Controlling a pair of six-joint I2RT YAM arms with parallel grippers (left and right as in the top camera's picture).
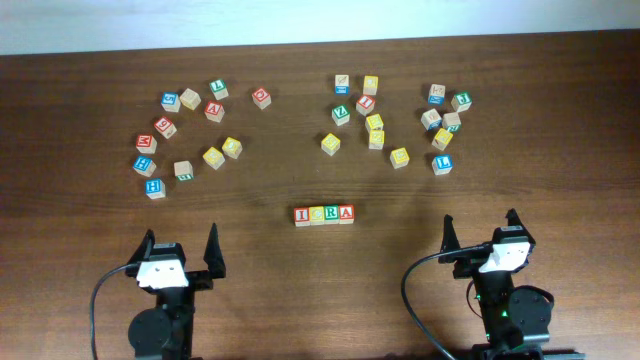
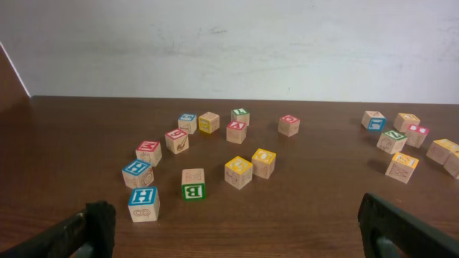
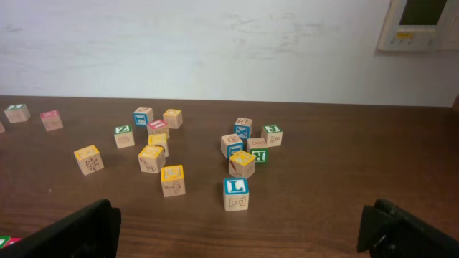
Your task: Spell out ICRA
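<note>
Four wooden letter cubes (image 1: pixel 324 214) stand in one straight row on the bench (image 1: pixel 90 225), letter faces up, each touching its neighbour. From left to right they read I, C, R, A. The I block (image 1: pixel 302 215) and the A block (image 1: pixel 346 214) have red faces. The C block (image 1: pixel 317 215) looks yellow and the R block (image 1: pixel 331 214) greenish. The row lies between the left jaws and the right jaws, a little ahead of both and well apart from each.

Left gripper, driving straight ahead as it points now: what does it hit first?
Probably the blue H block, nearest and just inside the open jaws of the left gripper. The green B block sits slightly beyond, nearer centre. Depth and height are hard to judge.
</note>
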